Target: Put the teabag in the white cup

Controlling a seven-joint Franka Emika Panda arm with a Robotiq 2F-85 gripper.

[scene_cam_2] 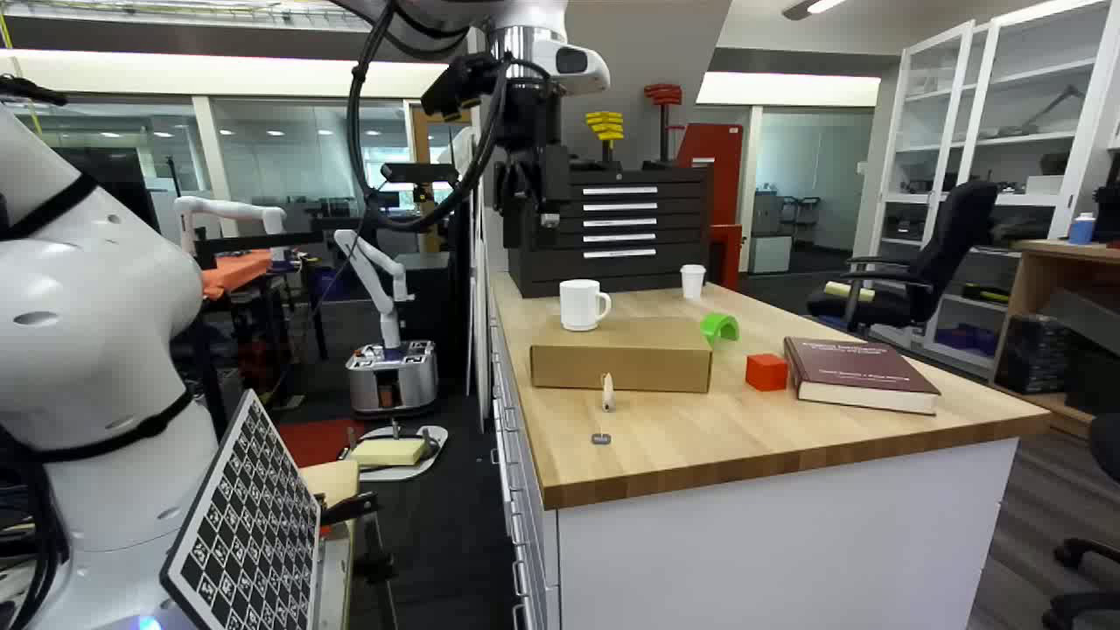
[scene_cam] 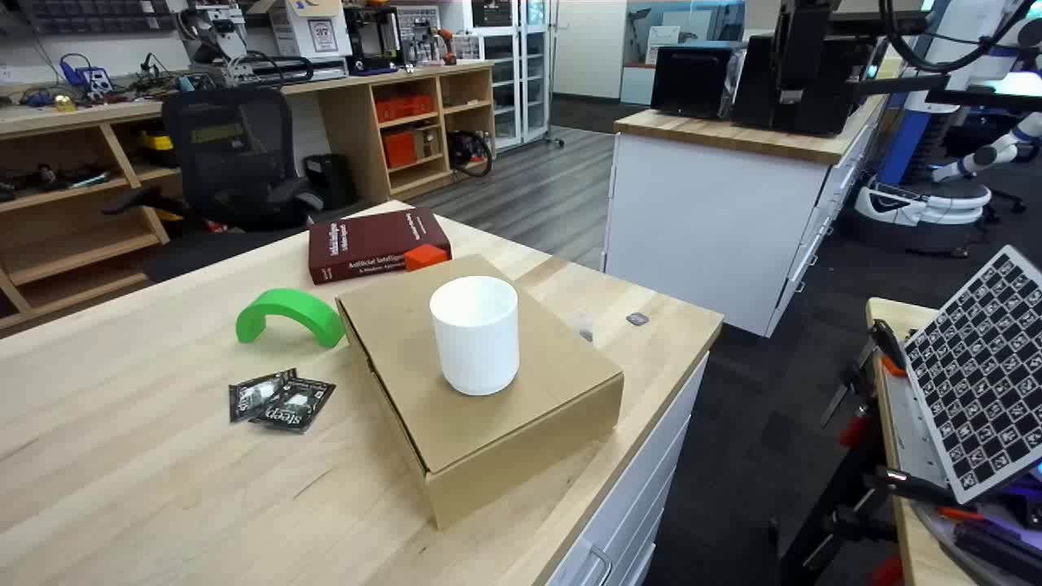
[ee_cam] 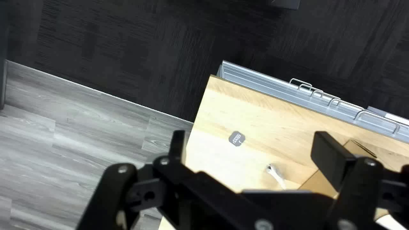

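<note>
The teabag is a small pale pouch (scene_cam_2: 608,393) standing on the tabletop beside the cardboard box. It looks faint in an exterior view (scene_cam: 583,325) and shows below the jaws in the wrist view (ee_cam: 277,177). Its grey tag (ee_cam: 236,138) lies flat nearby, also in an exterior view (scene_cam_2: 600,438). The white cup (scene_cam: 476,335) stands upright on the box; an exterior view shows a handle on it (scene_cam_2: 579,304). My gripper (scene_cam_2: 532,206) hangs high above the table, apart from everything. In the wrist view its fingers (ee_cam: 250,145) are wide apart with nothing between them.
The cardboard box (scene_cam: 521,439) supports the cup. A green arch (scene_cam: 289,313), black packets (scene_cam: 281,400), a red block (scene_cam_2: 766,372) and a dark red book (scene_cam_2: 862,372) lie around it. A smaller white cup (scene_cam_2: 693,281) stands farther back near a black drawer chest (scene_cam_2: 617,219).
</note>
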